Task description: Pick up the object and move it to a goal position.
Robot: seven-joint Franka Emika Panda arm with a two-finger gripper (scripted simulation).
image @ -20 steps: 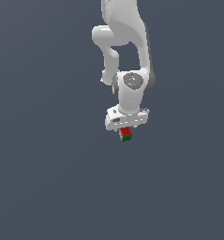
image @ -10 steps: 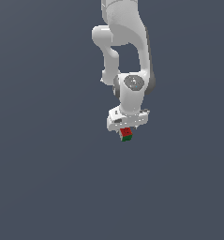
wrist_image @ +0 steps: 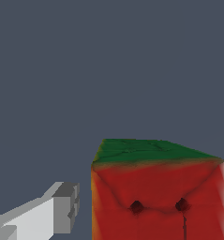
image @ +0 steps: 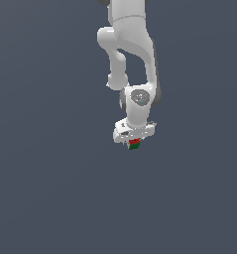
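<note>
The object, a tiny cube [image: 134, 145] with red and green faces, sits right under the white gripper [image: 134, 142] in the exterior view. In the wrist view the cube [wrist_image: 155, 187] fills the space between the fingers, red face toward the camera and green face above it. One white finger [wrist_image: 52, 215] stands beside the cube with a narrow gap showing. The other finger is only a sliver at the picture's edge. The jaws stand apart on either side of the cube, so the gripper is open around it.
A plain dark grey surface [image: 50, 188] fills both views. The white arm [image: 132, 59] rises above the gripper. No goal marker and no other object shows.
The wrist and hand have come down slightly onto the cube. The cube has stayed in the same place.
</note>
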